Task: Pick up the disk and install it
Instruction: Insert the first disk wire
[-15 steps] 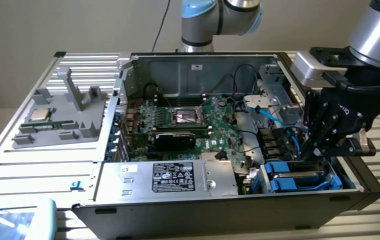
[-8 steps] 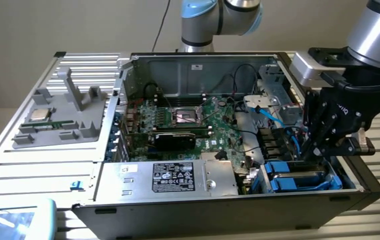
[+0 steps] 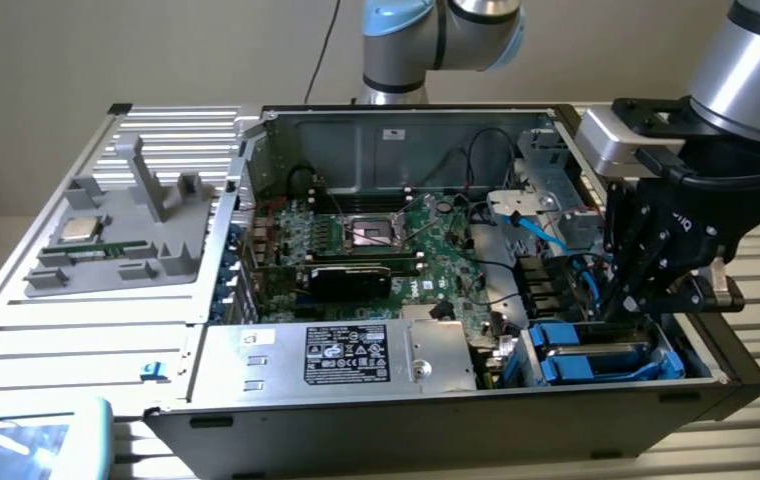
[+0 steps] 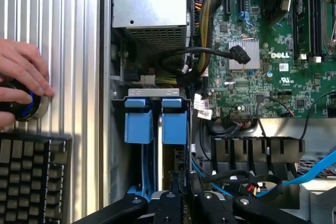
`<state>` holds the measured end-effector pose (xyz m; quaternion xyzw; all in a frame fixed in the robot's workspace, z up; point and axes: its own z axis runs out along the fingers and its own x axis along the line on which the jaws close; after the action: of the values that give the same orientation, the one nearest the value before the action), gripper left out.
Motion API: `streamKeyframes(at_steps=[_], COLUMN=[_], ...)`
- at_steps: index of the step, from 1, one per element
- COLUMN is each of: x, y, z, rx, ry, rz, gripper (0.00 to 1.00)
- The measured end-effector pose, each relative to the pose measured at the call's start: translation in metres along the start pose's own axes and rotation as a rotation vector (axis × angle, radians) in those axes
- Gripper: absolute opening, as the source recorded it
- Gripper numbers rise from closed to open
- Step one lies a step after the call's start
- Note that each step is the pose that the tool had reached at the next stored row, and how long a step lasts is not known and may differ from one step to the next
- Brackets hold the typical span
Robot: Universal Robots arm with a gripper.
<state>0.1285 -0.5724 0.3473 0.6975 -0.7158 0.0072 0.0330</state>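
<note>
The disk (image 3: 600, 352) stands edge-up in the drive bay at the near corner of the open computer case (image 3: 353, 410), on the exterior view's right. Its blue carrier tabs (image 4: 173, 124) show in the wrist view with a blue rail running back toward the fingers. My gripper (image 3: 627, 312) reaches down into that bay. Its black fingers (image 4: 184, 192) are drawn close together on the disk's edge. The disk's lower part is hidden inside the bay.
A silver power supply box (image 3: 347, 355) with a black label lies beside the bay. The green motherboard (image 3: 380, 235) fills the case floor, with black cables and a blue data cable (image 3: 547, 235) close to the bay. A person's hand (image 4: 21, 72) rests on a round controller above a keyboard (image 4: 31, 177).
</note>
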Motion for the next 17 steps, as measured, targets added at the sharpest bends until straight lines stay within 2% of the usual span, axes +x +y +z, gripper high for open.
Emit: streamKeyframes(at_steps=[2, 4, 6, 9, 17], x=[-0.0001, -0.0001, -0.0001, -0.0002, -0.0002], y=[0.0004, 0.0007, 0.0013, 0.0028, 0.0059], z=[0.0004, 0.0008, 0.002, 0.0037, 0.0053], rx=[0.0015, 0.0092, 0.0195, 0.0279, 0.0361], ry=[-0.0001, 0.0005, 0.0008, 0.0013, 0.0029], rz=[0.0, 0.0, 0.0, 0.0, 0.001], gripper=[0.16, 0.16, 0.16, 0.16, 0.16])
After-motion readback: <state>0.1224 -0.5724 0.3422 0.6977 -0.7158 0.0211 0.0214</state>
